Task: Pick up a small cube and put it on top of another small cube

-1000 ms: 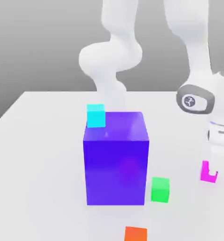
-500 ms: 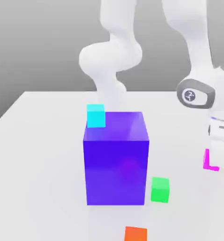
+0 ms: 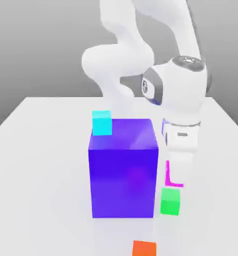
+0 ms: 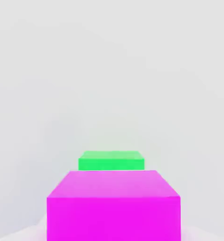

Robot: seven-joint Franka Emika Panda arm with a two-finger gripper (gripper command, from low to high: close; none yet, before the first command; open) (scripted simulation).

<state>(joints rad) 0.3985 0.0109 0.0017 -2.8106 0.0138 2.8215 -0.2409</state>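
The gripper (image 3: 175,175) pinches the pink cube (image 3: 169,174) just above the green cube (image 3: 170,201). The green cube rests on the counter (image 3: 41,165), beside a big blue cube (image 3: 123,170)

Beside and on the big blue-violet cube (image 3: 123,170), plain and glossy, sit a bright green cube (image 3: 170,201), a magenta-pink cube (image 3: 172,175) above the green, a cyan cube (image 3: 102,123) on top of the big one, and an orange cube (image 3: 144,248) in front, on a white table (image 3: 36,165).

Downward-pointing gripper (image 3: 174,175), fingers closed
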